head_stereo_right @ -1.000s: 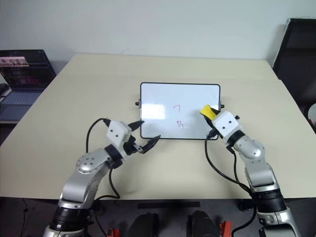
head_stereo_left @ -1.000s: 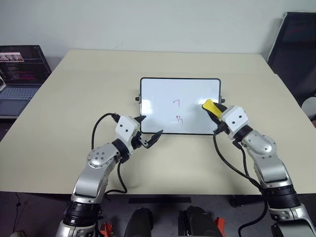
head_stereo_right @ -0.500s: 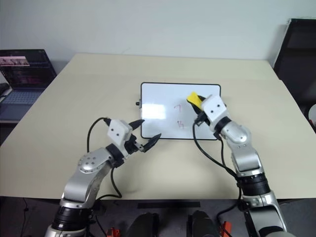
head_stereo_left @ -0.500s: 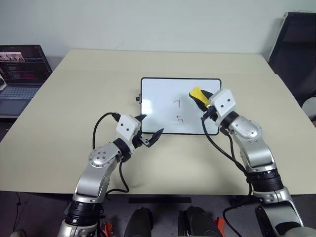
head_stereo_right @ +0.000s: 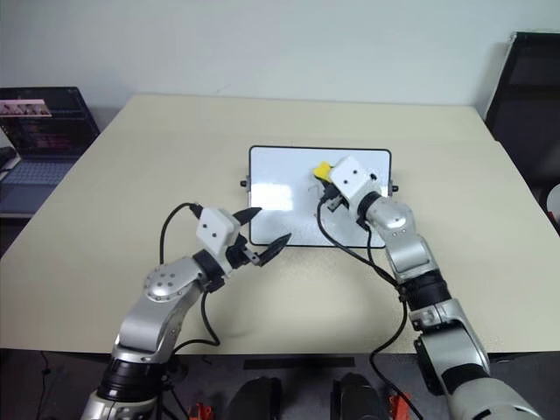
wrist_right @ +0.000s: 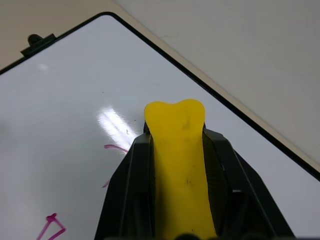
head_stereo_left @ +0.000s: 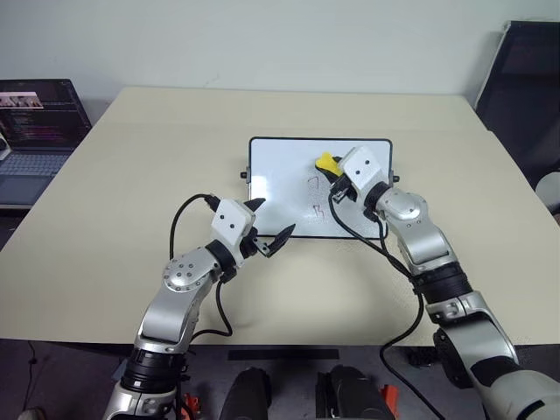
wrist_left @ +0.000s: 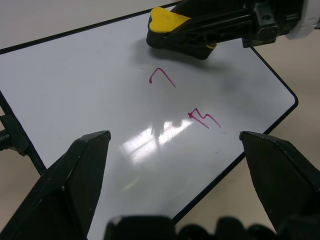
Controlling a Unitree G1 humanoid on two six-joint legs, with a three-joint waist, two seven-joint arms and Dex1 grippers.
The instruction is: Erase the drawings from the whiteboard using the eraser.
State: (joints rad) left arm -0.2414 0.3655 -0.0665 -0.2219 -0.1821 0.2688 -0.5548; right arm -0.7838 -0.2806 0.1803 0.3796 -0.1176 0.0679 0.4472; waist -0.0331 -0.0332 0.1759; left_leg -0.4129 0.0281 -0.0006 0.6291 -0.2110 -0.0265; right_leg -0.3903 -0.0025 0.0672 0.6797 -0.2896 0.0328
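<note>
The whiteboard (head_stereo_left: 278,179) lies flat in the middle of the table. Two purple-red drawings remain on it, a "7" (wrist_left: 161,76) and, nearer me, a "B" (wrist_left: 204,118). My right gripper (head_stereo_left: 331,168) is shut on the yellow eraser (head_stereo_left: 326,162). It holds the eraser low over the board just beyond the "7"; I cannot tell whether it touches. In the right wrist view the eraser (wrist_right: 176,131) sticks out between the black fingers. My left gripper (head_stereo_left: 269,221) hangs open and empty over the board's near left corner.
The beige table (head_stereo_left: 157,166) spreads wide around the board. A laptop (head_stereo_left: 35,131) stands off its far left side and a dark panel (head_stereo_left: 525,87) at the far right. Black cables loop from both wrists.
My right gripper has carried the eraser leftward and farther away across the board, from its right edge to just beyond the "7". The left gripper has stayed put.
</note>
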